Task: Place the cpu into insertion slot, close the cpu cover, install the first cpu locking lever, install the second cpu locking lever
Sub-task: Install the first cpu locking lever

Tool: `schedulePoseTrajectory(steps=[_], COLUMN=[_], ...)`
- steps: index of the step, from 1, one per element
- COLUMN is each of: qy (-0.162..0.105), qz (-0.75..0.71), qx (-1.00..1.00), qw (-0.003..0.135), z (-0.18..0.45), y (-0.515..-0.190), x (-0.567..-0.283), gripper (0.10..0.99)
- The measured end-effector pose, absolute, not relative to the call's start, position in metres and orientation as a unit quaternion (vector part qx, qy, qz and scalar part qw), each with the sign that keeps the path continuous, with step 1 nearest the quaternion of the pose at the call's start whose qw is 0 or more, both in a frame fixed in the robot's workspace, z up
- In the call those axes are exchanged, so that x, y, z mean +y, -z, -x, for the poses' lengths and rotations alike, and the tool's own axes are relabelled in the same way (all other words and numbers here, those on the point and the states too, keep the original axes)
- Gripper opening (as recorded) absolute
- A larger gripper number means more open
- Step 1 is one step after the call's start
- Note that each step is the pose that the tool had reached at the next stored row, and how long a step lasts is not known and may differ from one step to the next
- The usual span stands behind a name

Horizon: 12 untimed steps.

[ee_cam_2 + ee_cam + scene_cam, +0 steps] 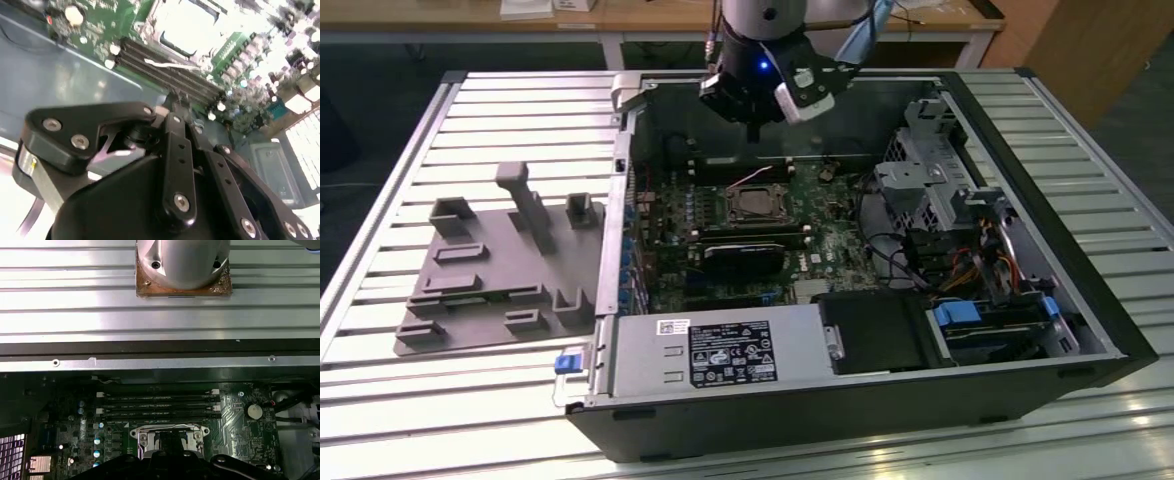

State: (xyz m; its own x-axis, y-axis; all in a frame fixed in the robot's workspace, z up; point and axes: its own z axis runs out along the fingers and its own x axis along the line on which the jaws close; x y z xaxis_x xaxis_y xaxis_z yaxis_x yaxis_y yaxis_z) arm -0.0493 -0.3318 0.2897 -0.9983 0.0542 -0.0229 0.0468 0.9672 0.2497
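Gripper (pixel 754 125) raised, insertion slot (pixel 754 205) below, apart

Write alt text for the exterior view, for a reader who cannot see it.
The robot's hand hangs over an open computer case lying on a slatted metal table, the insertion slot showing on the green motherboard inside. A grey fixture plate lies on the table at the exterior view's left.

Socket (pixel 170 436): nearer half hidden beneath the gripper (pixel 172 466), first wrist view.
Socket (pixel 186 25) ahead of the tool, second wrist view: glare-blurred, cut off.
Socket's contents: cannot tell.
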Motion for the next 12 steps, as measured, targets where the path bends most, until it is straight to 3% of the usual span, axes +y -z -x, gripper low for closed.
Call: schedulePoseTrajectory(steps=[12], qy=[-0.126], qz=[-0.025], qx=[0.992], qw=[0.015], z=[0.0493], y=[-0.2947], x=[-0.3318], gripper=[0.102])
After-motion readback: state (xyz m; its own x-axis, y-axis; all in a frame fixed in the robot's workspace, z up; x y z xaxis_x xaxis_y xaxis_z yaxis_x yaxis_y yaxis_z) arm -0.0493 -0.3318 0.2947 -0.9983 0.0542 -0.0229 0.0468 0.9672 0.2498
